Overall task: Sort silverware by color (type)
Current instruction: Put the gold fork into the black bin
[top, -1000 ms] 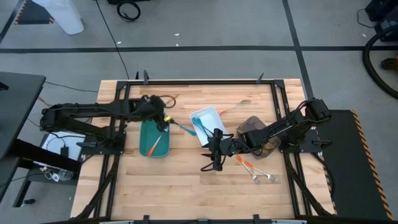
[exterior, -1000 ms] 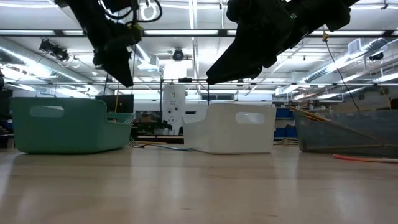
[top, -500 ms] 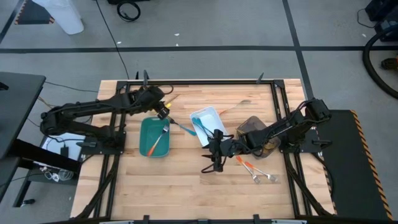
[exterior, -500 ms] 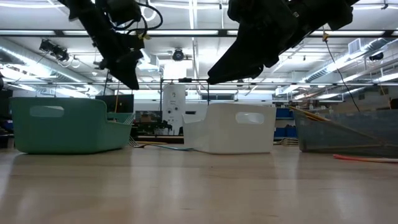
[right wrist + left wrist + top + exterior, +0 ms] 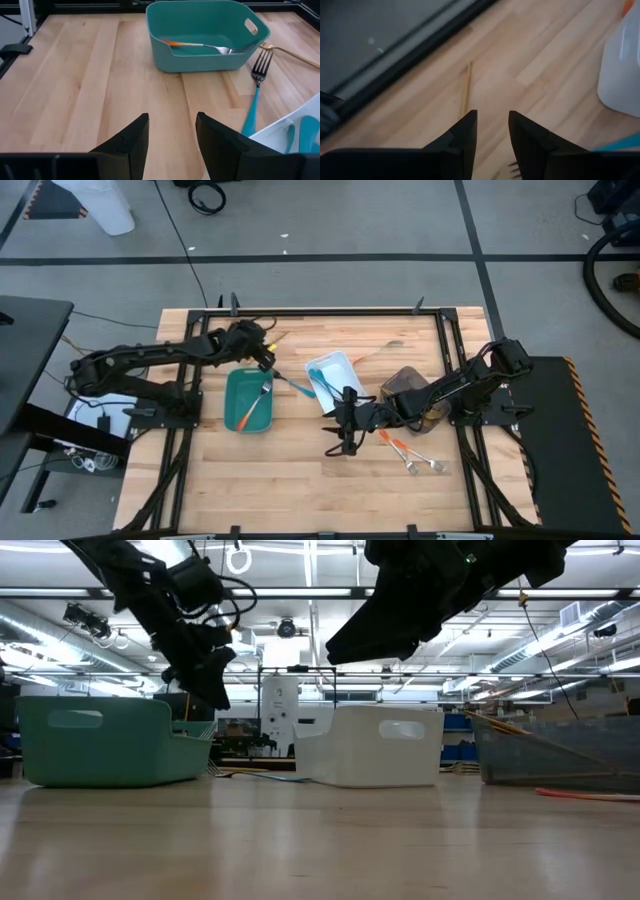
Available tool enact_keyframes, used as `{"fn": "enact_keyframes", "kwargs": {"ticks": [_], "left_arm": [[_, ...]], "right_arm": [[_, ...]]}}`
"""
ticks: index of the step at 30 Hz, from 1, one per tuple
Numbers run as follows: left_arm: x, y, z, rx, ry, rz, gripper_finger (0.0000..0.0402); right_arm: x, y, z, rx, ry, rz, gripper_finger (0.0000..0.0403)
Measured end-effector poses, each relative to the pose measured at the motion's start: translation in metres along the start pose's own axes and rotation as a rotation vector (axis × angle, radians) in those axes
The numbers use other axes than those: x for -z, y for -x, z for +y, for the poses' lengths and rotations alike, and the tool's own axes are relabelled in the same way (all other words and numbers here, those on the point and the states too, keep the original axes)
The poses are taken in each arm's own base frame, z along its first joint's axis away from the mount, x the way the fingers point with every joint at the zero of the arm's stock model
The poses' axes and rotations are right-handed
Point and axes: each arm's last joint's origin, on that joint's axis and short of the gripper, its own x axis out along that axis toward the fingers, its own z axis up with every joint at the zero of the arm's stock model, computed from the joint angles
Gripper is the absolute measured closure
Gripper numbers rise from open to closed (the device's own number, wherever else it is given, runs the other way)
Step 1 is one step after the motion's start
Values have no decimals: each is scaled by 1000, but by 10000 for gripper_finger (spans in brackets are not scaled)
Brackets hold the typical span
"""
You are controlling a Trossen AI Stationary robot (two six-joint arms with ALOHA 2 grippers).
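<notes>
My left gripper [image 5: 264, 358] [image 5: 492, 122] is open above the table at the far edge of the teal tray [image 5: 240, 418], close to a gold utensil [image 5: 466, 90] lying flat on the wood. An orange-handled fork [image 5: 200, 45] lies inside the teal tray. A blue-handled fork [image 5: 292, 386] [image 5: 252, 110] lies on the table between the teal tray and the white tray [image 5: 345, 362], which holds blue-handled pieces [image 5: 325, 385]. My right gripper [image 5: 341, 448] [image 5: 172, 125] is open, raised above the table near the white tray. Two orange-handled forks [image 5: 400, 448] lie to its right.
A grey-brown tray [image 5: 405, 385] stands to the right of the white tray, under my right arm. Another gold piece [image 5: 385, 347] lies toward the far edge. A black frame [image 5: 320, 311] borders the table. Bare wood lies along the near side [image 5: 270, 480].
My left gripper has moved from over the teal tray toward the table's far edge and has sunk lower, coming near the gold utensil. The fork head in the teal tray, covered by the gripper a second ago, now shows.
</notes>
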Motion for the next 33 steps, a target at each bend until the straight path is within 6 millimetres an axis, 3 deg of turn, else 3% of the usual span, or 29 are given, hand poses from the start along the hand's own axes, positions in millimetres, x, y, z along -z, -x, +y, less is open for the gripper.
{"fn": "enact_keyframes", "kwargs": {"ticks": [14,33], "left_arm": [[14,-50,7,-18,38,137,281],[11,-60,10,50,124,116,281]], "right_arm": [[1,1,4,-23,-1,7,234],[1,1,4,-22,-2,0,234]]}}
